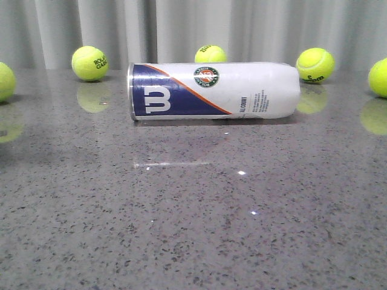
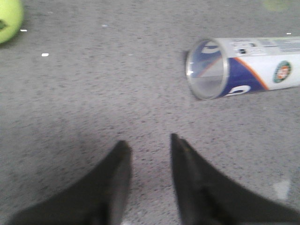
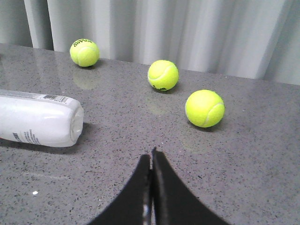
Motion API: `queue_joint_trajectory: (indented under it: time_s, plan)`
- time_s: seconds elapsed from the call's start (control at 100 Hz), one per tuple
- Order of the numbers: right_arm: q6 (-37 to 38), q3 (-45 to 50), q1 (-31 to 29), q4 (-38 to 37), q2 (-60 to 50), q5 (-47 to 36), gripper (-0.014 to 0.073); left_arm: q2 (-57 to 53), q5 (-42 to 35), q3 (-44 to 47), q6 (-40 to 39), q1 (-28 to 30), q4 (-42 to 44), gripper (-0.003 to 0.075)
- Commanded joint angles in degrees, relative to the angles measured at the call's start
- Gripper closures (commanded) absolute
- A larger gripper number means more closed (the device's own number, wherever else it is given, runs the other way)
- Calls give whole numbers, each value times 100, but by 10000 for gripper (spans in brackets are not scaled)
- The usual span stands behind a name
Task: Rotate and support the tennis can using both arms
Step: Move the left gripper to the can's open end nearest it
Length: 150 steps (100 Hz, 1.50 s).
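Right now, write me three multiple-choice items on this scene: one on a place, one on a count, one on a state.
1. Which way does the silver rim of the tennis can point in the front view?
A. left
B. right
C. up

2. How many tennis balls show in the right wrist view?
A. one
B. three
C. six

3. How do the right gripper's fingers stand?
A. wide apart
B. closed on the can
C. pressed together, holding nothing

Answers:
1. A, the rim sits at the can's left end.
2. B, three lie on the table near the curtain.
3. C, its fingertips meet with nothing between them.
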Motion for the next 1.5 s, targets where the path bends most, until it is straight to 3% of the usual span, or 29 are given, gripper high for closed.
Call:
queue_joint_trajectory:
  time_s: [0.0, 0.07, 0.12, 0.33, 0.59, 1.3, 1.39, 1.49]
  plan:
    - [8, -146, -43, -51, 14, -492, 661, 89, -313, -185, 233, 18, -486, 218]
    - [8, -146, -43, -51, 14, -492, 661, 225, -335, -185, 356, 18, -592, 125]
    - [8, -146, -43, -51, 14, -492, 661, 333, -338, -185, 495, 18, -793, 99]
    - [8, -146, -43, -51, 14, -492, 661, 1034, -207, -185, 1789, 18, -2599, 101]
    - [8, -146, -43, -51, 14, -492, 661, 2073, 631, -185, 3439, 7, -4703, 101]
    - [8, -146, -43, -51, 14, -492, 661, 3696, 725, -1369, 3640, -1087, -5399, 104]
    - [8, -146, -43, -51, 14, -492, 661, 3746, 725, -1369, 3640, -1126, -5459, 176]
    - [8, -146, -43, -51, 14, -492, 661, 3746, 725, -1369, 3640, -1126, -5468, 395]
